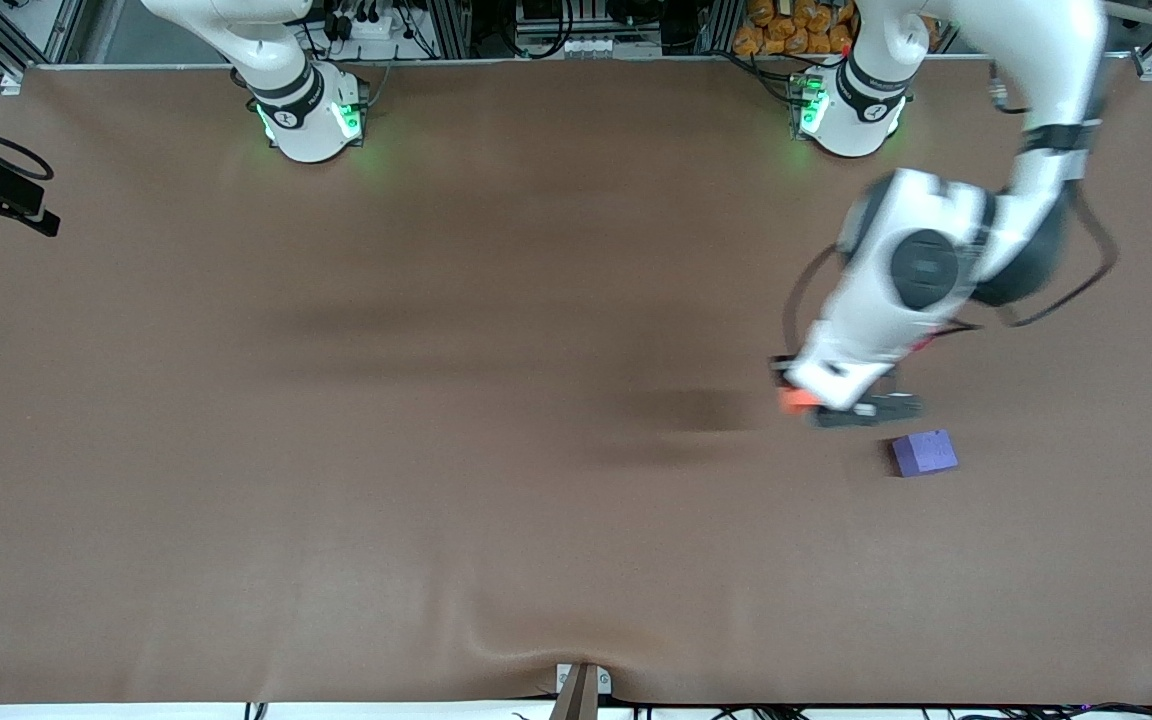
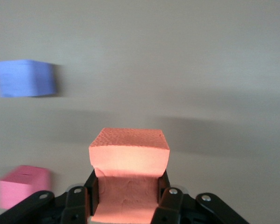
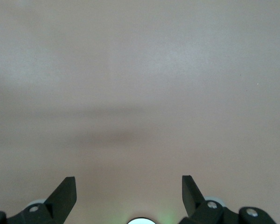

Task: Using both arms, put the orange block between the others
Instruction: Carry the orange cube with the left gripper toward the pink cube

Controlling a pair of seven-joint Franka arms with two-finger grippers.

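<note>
In the front view, the left arm (image 1: 946, 260) is reaching down from its base toward the left arm's end of the brown worktop (image 1: 336, 450). The left end effector (image 1: 816, 402) is pinching the orange block (image 1: 792, 401), and only a small orange corner is showing under the white wrist. The block is hanging over the worktop, close to the purple-blue cube (image 1: 923, 452), which is lying on the worktop nearer to the front camera. Only a small sliver of the red-pink cube is showing in this view; the arm is covering the rest. Of the right arm (image 1: 281, 70), only the base and the first links are showing at the top and the black end effector at the left edge, and it is waiting there.

In the left wrist view, the left end effector (image 2: 129, 196) is pressing its two black fingers (image 2: 170, 198) on both sides of the orange block (image 2: 129, 158). The block is sitting between them, with its rough foam top face showing, and it is filling the whole gap. The purple-blue cube (image 2: 24, 78) and the red-pink cube (image 2: 22, 185) are lying on the worktop (image 2: 200, 70), apart from each other, and both are to one side of the held block, not touching it.

In the right wrist view, the right end effector (image 3: 129, 196) is spreading its fingers (image 3: 64, 196) wide. It is holding nothing, and only bare worktop (image 3: 140, 70) is showing under it.
</note>
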